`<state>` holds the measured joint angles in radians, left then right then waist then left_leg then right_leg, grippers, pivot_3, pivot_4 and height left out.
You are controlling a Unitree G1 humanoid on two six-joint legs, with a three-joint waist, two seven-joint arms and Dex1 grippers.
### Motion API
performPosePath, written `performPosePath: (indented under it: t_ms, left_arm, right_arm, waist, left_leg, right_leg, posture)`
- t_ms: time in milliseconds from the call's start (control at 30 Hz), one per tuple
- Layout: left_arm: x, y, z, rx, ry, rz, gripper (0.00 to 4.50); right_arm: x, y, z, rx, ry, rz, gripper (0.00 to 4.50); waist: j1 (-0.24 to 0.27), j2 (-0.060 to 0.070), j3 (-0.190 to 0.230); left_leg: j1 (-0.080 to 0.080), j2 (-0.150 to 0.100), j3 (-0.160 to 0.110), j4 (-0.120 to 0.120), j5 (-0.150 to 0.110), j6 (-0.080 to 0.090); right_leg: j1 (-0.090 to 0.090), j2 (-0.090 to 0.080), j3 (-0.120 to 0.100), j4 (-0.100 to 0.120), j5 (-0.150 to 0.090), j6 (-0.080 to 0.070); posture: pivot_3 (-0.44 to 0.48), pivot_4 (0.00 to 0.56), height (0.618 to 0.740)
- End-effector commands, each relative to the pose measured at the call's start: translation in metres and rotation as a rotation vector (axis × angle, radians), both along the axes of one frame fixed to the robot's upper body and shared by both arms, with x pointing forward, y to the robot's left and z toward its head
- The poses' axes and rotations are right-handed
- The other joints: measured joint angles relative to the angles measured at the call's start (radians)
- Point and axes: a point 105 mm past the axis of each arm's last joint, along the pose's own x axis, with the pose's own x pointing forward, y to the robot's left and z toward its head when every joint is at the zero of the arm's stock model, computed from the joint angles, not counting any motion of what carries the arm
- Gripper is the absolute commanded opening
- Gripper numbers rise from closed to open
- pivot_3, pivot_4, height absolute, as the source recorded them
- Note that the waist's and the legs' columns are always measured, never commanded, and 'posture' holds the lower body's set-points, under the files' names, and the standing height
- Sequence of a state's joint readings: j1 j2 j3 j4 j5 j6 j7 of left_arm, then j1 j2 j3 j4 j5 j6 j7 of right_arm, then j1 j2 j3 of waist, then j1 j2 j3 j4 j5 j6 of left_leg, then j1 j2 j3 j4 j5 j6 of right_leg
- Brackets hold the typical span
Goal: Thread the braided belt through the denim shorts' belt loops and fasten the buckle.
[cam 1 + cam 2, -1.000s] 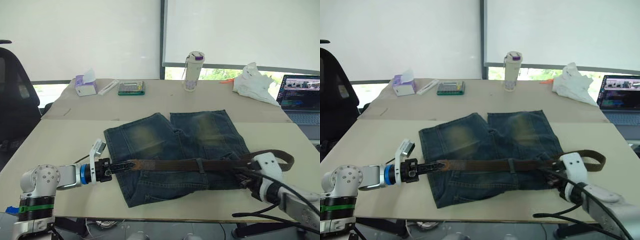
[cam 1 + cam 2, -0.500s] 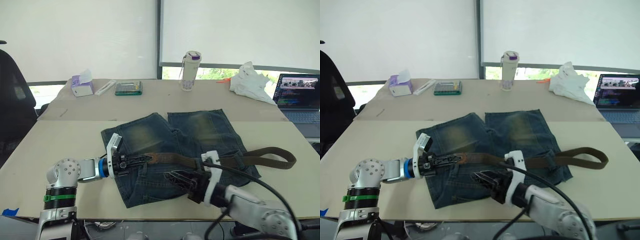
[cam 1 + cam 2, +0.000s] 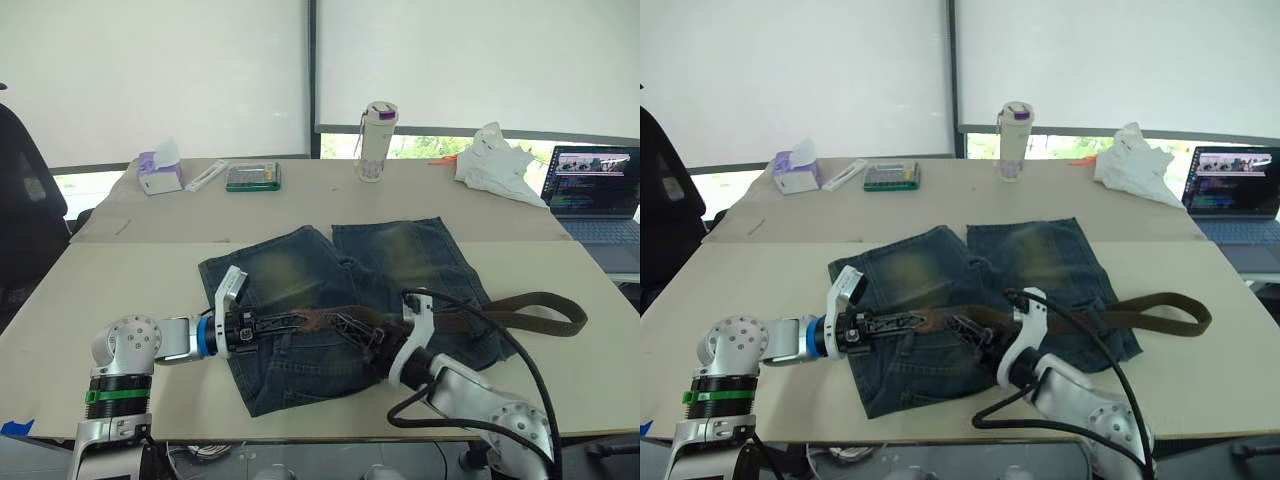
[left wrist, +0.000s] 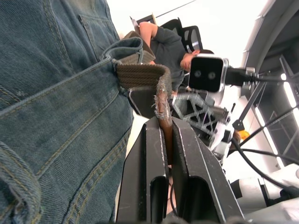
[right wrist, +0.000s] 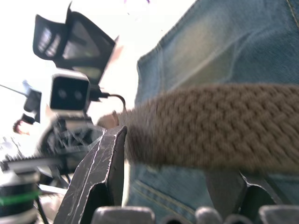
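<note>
Lying flat on the table point(image 3: 120, 270), the denim shorts point(image 3: 350, 300) carry the braided belt point(image 3: 480, 318) along the waistband. Left wrist view: left gripper point(image 4: 164, 135) clamps the belt end. Right wrist view: right gripper point(image 5: 180, 161) straddles the belt, fingers spread.

The left gripper point(image 4: 164, 140) had its two black fingers point(image 4: 154, 163) clamped on the frayed end of the belt point(image 4: 145, 77), which passed under a loop point(image 4: 124, 49) on the shorts point(image 4: 56, 93), with the other gripper point(image 4: 198, 112) just beyond.
</note>
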<state>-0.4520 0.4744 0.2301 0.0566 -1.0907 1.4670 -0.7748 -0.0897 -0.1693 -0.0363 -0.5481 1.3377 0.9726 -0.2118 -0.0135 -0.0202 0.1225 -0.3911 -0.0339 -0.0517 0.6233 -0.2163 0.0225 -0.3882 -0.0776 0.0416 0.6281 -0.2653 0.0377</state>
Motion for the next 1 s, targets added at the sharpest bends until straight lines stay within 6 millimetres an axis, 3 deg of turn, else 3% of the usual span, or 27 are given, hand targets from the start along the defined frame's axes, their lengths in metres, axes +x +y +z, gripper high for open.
performPosePath:
  t_ms: [33, 200, 267, 300, 467, 567, 733, 1000]
  left_arm:
    - [-0.003, -0.004, 0.007, 0.006, -0.042, -0.015, 0.00]
    - [0.007, -0.004, 0.008, 0.035, -0.117, 0.053, 0.00]
    - [0.014, -0.003, 0.010, 0.065, -0.192, 0.092, 0.00]
    - [0.015, -0.002, 0.013, 0.075, -0.233, 0.102, 0.83]
    - [0.007, 0.010, 0.025, 0.161, -0.533, 0.086, 2.46]
    - [0.005, 0.036, 0.017, 0.284, -0.693, 0.060, 3.38]
    - [0.000, 0.067, 0.001, 0.399, -0.790, -0.007, 3.38]
    - [-0.006, 0.067, -0.011, 0.420, -0.818, -0.053, 3.38]
  right_arm:
    - [0.000, 0.007, 0.009, 0.022, -0.034, 0.017, 1.84]
    - [0.000, 0.010, 0.009, -0.002, -0.046, 0.040, 0.05]
    - [0.001, 0.011, 0.009, -0.018, -0.058, 0.047, 0.05]
    - [0.002, 0.011, 0.010, -0.029, -0.065, 0.050, 0.00]
    - [0.009, 0.015, 0.008, -0.159, -0.109, 0.069, 0.00]
    - [0.018, 0.018, -0.002, -0.261, -0.109, 0.077, 0.00]
    - [0.031, 0.019, -0.019, -0.358, -0.076, 0.072, 0.00]
    - [0.023, 0.023, -0.033, -0.397, -0.039, 0.132, 0.00]
  waist:
    - [0.000, 0.000, 0.000]
    - [0.001, 0.000, 0.000]
    - [0.001, 0.000, 0.000]
    - [0.001, 0.000, 0.000]
    - [-0.007, 0.001, 0.000]
    - [-0.008, 0.002, 0.001]
    - [0.003, 0.004, 0.002]
    - [0.000, 0.003, 0.001]
  left_leg:
    - [0.000, 0.000, 0.000, 0.000, 0.000, 0.000]
    - [0.000, 0.000, 0.000, 0.000, 0.000, 0.000]
    - [0.000, 0.000, 0.000, 0.000, 0.000, 0.000]
    - [0.000, 0.000, 0.000, 0.000, 0.000, 0.000]
    - [0.000, 0.001, 0.001, -0.002, 0.000, 0.000]
    - [0.003, 0.002, 0.003, -0.008, 0.001, -0.002]
    - [0.002, 0.006, 0.002, -0.009, 0.001, -0.002]
    - [0.000, 0.006, 0.002, -0.009, 0.001, -0.002]
  right_leg:
    - [0.000, 0.000, 0.000, 0.000, 0.000, 0.000]
    - [0.000, 0.000, 0.000, 0.000, 0.000, 0.000]
    - [0.000, 0.000, 0.000, 0.000, 0.000, 0.000]
    - [0.000, 0.000, 0.000, 0.000, 0.000, 0.000]
    - [-0.001, -0.002, 0.002, -0.001, 0.000, -0.001]
    - [-0.001, -0.003, 0.003, -0.003, 0.001, -0.005]
    - [-0.002, -0.003, 0.003, -0.004, 0.000, -0.011]
    - [-0.002, -0.007, 0.001, -0.005, 0.000, -0.010]
  posture:
    - [0.000, 0.150, 0.740]
    - [0.000, 0.150, 0.740]
    - [0.000, 0.150, 0.740]
    - [0.000, 0.150, 0.740]
    - [0.000, 0.150, 0.740]
    - [0.000, 0.150, 0.740]
    - [0.000, 0.150, 0.740]
    - [0.000, 0.150, 0.740]
